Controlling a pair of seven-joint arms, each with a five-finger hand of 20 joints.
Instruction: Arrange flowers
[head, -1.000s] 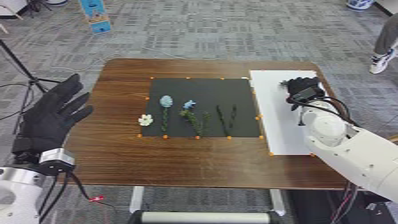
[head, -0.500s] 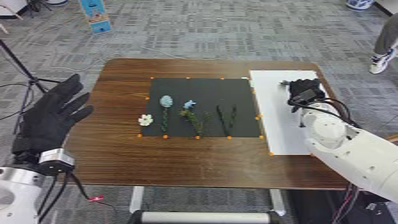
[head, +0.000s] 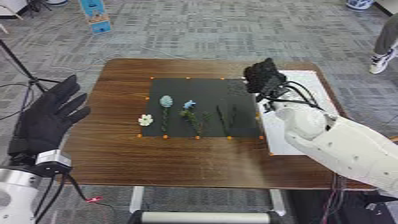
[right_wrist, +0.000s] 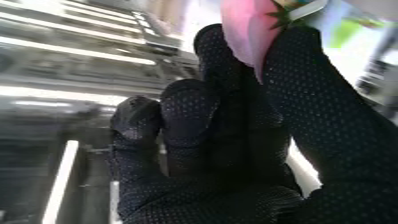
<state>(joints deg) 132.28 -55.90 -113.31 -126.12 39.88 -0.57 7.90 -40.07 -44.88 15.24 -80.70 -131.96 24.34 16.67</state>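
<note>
Pink flwr (right_wrist: 246, 25) at tip of R hand (head: 264, 79), prob. pinched.

Tabletop (head: 178, 162) open nearside, flowers (head: 166, 101) obstruct black mat (head: 206, 89)

Pink flower (right_wrist: 246, 31) pinched; white bloom (head: 145, 120), pale-blue bud (head: 166, 101), blue sprig (head: 189, 104), dark stems (head: 233, 116) on black mat (head: 169, 85).

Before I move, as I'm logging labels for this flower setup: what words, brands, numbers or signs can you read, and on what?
Blue panel beyond the table: markings too small and blurred to read.
Black mat, white sheet: no readable text.
</note>
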